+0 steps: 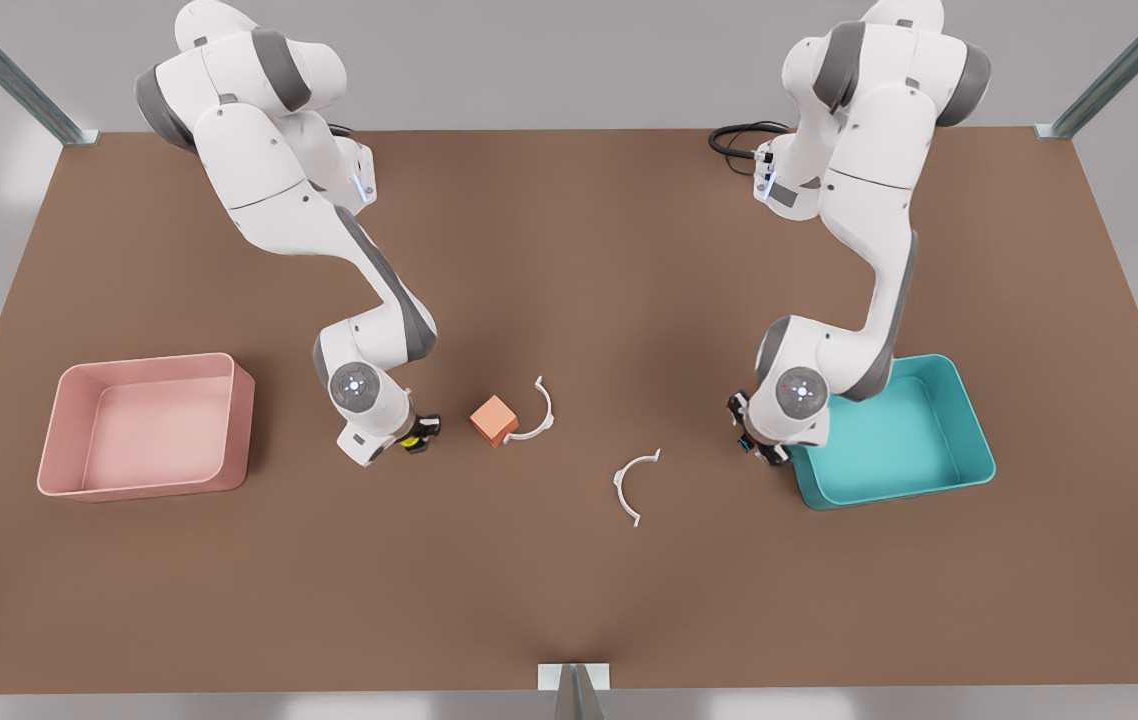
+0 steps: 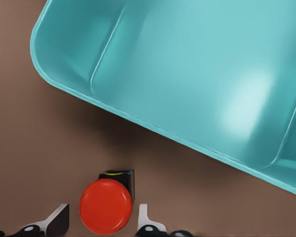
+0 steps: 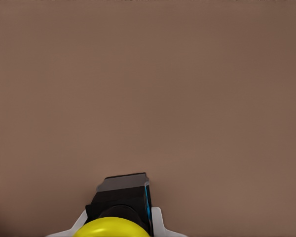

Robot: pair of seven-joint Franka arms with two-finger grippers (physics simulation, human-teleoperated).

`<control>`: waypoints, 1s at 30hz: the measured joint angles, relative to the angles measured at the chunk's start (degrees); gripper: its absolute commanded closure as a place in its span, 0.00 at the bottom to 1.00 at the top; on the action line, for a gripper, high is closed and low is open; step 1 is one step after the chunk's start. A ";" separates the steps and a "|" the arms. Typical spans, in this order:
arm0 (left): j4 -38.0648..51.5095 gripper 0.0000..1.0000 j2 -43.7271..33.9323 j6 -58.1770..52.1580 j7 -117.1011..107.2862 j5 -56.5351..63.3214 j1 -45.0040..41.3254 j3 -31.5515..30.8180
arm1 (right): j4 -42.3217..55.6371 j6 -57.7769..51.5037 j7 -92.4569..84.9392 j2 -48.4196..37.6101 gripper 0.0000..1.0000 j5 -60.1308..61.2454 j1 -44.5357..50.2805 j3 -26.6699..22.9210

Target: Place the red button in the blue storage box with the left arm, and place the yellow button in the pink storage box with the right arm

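The red button [image 2: 106, 206], a round red cap on a black base, sits on the brown table just outside the blue storage box [image 2: 197, 84], a teal tub [image 1: 969, 440] at the front view's right. My left gripper [image 2: 103, 208] is low beside that tub [image 1: 761, 447], open, with one finger on each side of the cap and small gaps showing. The yellow button [image 3: 113, 228] on its black base sits between the fingers of my right gripper [image 3: 119, 213], which is shut on it near the table [image 1: 412, 437]. The pink storage box [image 1: 144, 425] stands at the front view's left.
An orange cube [image 1: 494, 419] lies just right of the right gripper, with a white curved piece [image 1: 539, 410] against it. A second white arc [image 1: 634, 485] lies mid-table. A black cable [image 1: 734, 135] coils at the back edge.
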 measured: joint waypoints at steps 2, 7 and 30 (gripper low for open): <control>-0.01 0.49 0.02 -0.03 -0.01 -0.07 -0.18 0.00 | 0.18 0.07 -0.22 -0.17 0.58 0.08 -0.05 0.00; -0.01 0.57 0.02 -0.04 0.03 -0.18 -0.24 0.00 | 0.53 0.06 -0.71 -1.15 0.58 0.14 -0.03 0.08; 4.26 0.68 -8.56 -10.15 0.99 2.03 -4.03 -0.18 | 16.52 -7.55 -7.41 -2.32 0.58 -0.14 -7.00 -2.07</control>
